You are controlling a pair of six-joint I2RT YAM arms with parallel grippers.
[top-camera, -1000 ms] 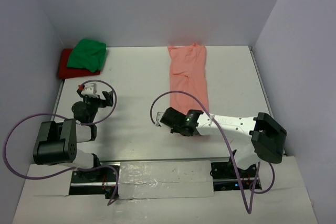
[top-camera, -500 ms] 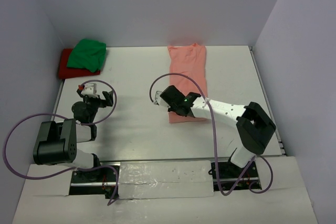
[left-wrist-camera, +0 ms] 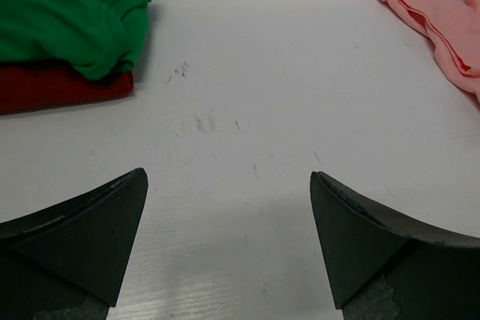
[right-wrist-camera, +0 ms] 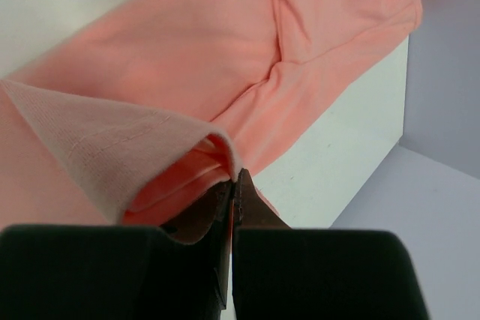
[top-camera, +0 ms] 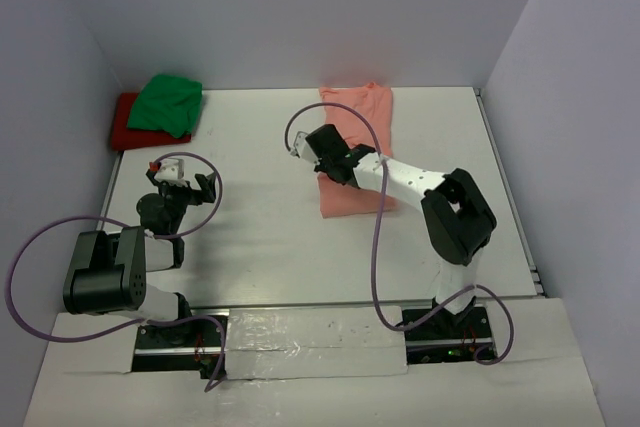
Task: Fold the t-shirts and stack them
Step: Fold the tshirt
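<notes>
- Top external view: the pink shirt (top-camera: pixel 362 117) lies as a long, narrow strip at the far middle of the bench (top-camera: pixel 250 147). Its fold looks half done.
- The green shirt (top-camera: pixel 168 105) sits bunched on the flat red shirt (top-camera: pixel 120 129) in the far left corner. That pile seems begun, with pink left to add.
- The right pincer (right-wrist-camera: pixel 234 185) is clenched on the pink hem, soft fine-ribbed cotton that curls over in a doubled layer.
- The left pincer (left-wrist-camera: pixel 228 185) hangs released, holding nothing, above the matte white, lightly scuffed bench.
</notes>
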